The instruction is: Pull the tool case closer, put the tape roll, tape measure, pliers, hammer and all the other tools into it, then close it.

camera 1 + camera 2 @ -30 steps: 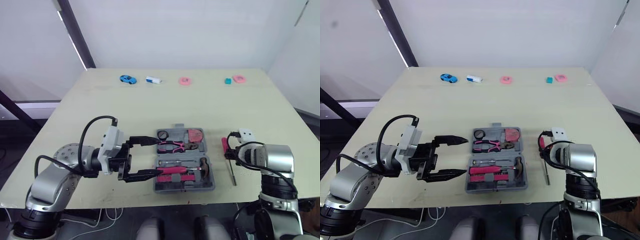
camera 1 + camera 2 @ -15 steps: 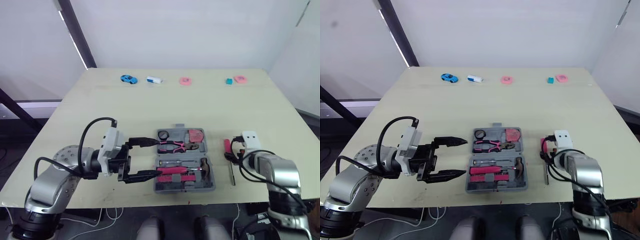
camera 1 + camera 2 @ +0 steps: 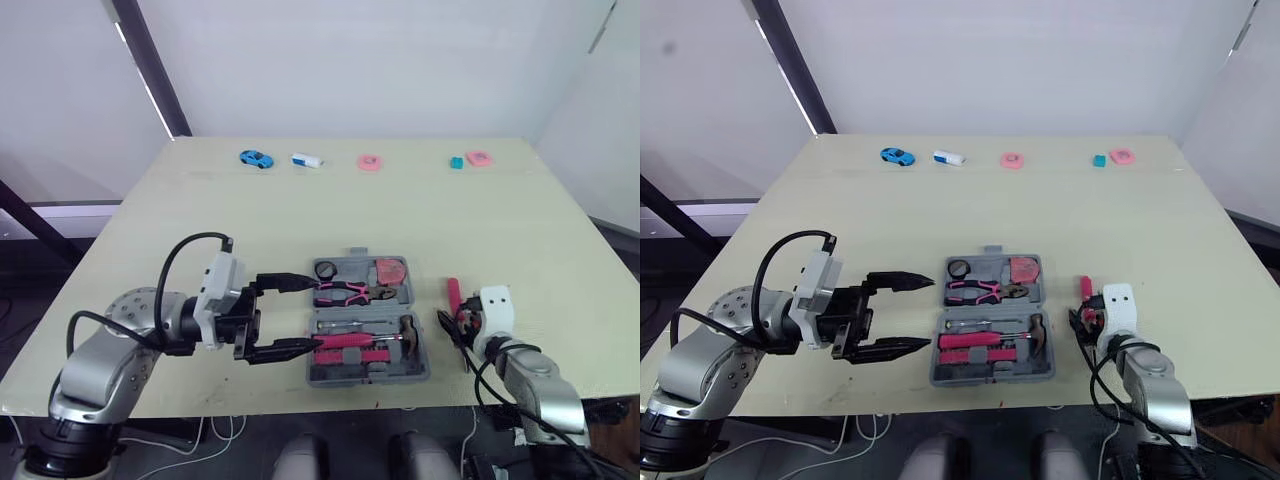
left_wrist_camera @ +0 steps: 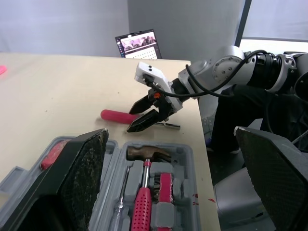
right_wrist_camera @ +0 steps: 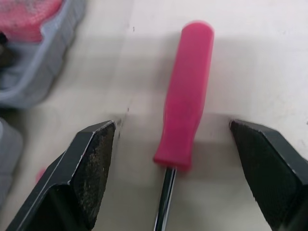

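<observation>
The right fingers (image 5: 91,163) have come lower and now stand wide around the screwdriver (image 5: 185,96), lying on the tabletop (image 3: 970,220) beside the open case (image 3: 990,377): a grasp seems near. The left fingers (image 3: 900,281) are wide, empty.

Beige table (image 3: 300,220) — open tool case (image 3: 369,377), pink screwdriver (image 3: 452,292), toy car (image 3: 255,158)

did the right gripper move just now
Yes: against the tool case, the right gripper has turned in place, open over the screwdriver.
</observation>
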{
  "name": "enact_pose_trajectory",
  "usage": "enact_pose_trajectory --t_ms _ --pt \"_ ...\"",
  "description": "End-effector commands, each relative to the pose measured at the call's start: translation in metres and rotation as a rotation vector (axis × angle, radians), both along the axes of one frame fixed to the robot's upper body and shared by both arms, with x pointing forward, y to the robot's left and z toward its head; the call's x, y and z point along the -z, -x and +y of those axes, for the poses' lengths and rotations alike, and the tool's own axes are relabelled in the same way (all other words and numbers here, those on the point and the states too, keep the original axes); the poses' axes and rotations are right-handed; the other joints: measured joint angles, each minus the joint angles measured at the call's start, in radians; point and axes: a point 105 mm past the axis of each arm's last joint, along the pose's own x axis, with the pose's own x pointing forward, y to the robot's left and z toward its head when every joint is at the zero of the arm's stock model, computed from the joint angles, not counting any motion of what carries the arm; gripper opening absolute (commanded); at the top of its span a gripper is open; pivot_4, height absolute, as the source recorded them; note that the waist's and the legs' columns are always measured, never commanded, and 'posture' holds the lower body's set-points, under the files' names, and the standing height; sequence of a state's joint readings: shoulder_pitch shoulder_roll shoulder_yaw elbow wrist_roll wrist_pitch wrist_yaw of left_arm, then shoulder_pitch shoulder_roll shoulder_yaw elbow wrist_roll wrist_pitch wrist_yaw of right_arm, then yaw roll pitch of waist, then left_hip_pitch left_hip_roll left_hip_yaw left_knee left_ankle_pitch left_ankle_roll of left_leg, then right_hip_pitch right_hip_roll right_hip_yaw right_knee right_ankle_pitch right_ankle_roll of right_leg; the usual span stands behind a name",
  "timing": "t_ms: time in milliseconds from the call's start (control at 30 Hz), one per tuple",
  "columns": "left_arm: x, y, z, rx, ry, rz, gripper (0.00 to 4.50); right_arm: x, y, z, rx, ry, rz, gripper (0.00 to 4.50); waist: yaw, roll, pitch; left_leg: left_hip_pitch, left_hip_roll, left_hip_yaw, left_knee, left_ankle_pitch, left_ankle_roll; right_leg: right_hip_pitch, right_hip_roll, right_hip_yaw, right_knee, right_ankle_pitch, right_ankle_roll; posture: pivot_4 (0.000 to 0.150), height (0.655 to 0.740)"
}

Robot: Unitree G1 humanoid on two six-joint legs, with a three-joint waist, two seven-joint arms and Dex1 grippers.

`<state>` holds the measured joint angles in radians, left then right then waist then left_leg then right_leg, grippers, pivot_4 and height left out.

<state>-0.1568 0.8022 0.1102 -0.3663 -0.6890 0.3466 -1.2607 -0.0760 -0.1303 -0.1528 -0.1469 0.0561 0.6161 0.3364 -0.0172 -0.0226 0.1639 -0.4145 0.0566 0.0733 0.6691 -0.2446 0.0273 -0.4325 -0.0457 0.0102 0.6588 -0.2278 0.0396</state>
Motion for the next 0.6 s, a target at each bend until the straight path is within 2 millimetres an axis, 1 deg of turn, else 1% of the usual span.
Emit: enact_pose_trajectory --t_ms 33,100,167,200,233,267,300,367,400,500,600 --pt "-0.008 0.000 0.001 0.010 -0.007 -0.036 4.50 0.004 0.004 -0.005 0.029 -0.001 -0.020 3.99 0.001 0.000 0.000 0.000 0.000 0.000 0.000 0.000 0.000 0.000 0.000 0.000 0.000 0.000 0.000 0.150 0.7395" --pt "-0.008 -0.001 0.001 0.013 -0.006 -0.036 4.50 0.007 0.007 -0.004 0.020 0.001 -0.025 3.50 0.002 0.000 0.000 0.000 0.000 0.000 0.000 0.000 0.000 0.000 0.000 0.000 0.000 0.000 0.000 0.150 0.7395" --pt "-0.008 0.000 0.001 0.024 -0.008 -0.024 4.50 0.011 0.008 -0.003 0.017 0.004 -0.026 2.90 0.002 -0.001 0.000 0.000 0.000 0.000 0.000 0.000 0.000 0.000 0.000 0.000 0.000 0.000 0.000 0.150 0.7395" --pt "-0.008 0.000 0.001 0.028 -0.009 -0.022 4.50 0.013 0.008 -0.004 0.020 0.012 -0.027 2.90 0.001 -0.001 -0.001 0.000 0.000 0.000 0.000 0.000 0.000 0.000 0.000 0.000 0.000 0.000 0.000 0.150 0.7395" --pt "-0.008 0.000 0.001 0.031 -0.010 -0.021 4.50 0.014 0.008 -0.004 0.022 0.018 -0.028 2.19 0.001 -0.001 -0.001 0.000 0.000 0.000 0.000 0.000 0.000 0.000 0.000 0.000 0.000 0.000 0.000 0.150 0.7395" --pt "-0.008 0.000 0.002 0.033 -0.010 -0.021 4.50 0.014 0.008 -0.005 0.025 0.022 -0.031 1.99 0.000 -0.001 -0.001 0.000 0.000 0.000 0.000 0.000 0.000 0.000 0.000 0.000 0.000 0.000 0.000 0.150 0.7395" --pt "-0.008 0.000 0.002 0.034 -0.011 -0.022 4.50 0.015 0.008 -0.005 0.026 0.023 -0.033 1.63 0.000 -0.001 -0.001 0.001 0.000 0.000 0.000 0.000 0.000 0.000 0.000 0.000 0.000 0.000 0.000 0.150 0.7395" --pt "-0.009 0.000 0.002 0.042 -0.011 -0.018 4.50 0.013 0.008 -0.006 0.023 0.033 -0.044 0.73 -0.001 -0.001 -0.001 0.001 0.000 0.000 0.000 0.000 0.000 0.000 0.000 0.000 0.000 0.000 0.000 0.150 0.7395" --pt "-0.009 0.001 0.002 0.045 -0.010 -0.017 4.50 0.012 0.007 -0.006 0.020 0.040 -0.050 0.37 0.000 -0.002 -0.001 0.001 0.000 0.000 0.000 0.000 0.000 0.000 0.000 0.000 0.000 0.000 0.000 0.150 0.7395" --pt "-0.008 0.001 0.005 0.046 -0.011 -0.016 4.50 0.003 0.008 -0.010 -0.027 0.073 -0.072 0.37 0.000 -0.001 -0.001 0.001 0.000 0.000 0.000 0.000 0.000 0.000 0.000 0.000 0.000 0.000 0.000 0.150 0.7395" --pt "-0.007 0.001 0.008 0.039 -0.016 -0.016 4.50 -0.011 0.007 -0.013 -0.084 0.099 -0.119 0.37 0.003 -0.001 -0.001 0.000 0.000 0.000 0.000 0.000 0.000 0.000 0.000 0.001 0.000 0.000 0.000 0.150 0.7395"
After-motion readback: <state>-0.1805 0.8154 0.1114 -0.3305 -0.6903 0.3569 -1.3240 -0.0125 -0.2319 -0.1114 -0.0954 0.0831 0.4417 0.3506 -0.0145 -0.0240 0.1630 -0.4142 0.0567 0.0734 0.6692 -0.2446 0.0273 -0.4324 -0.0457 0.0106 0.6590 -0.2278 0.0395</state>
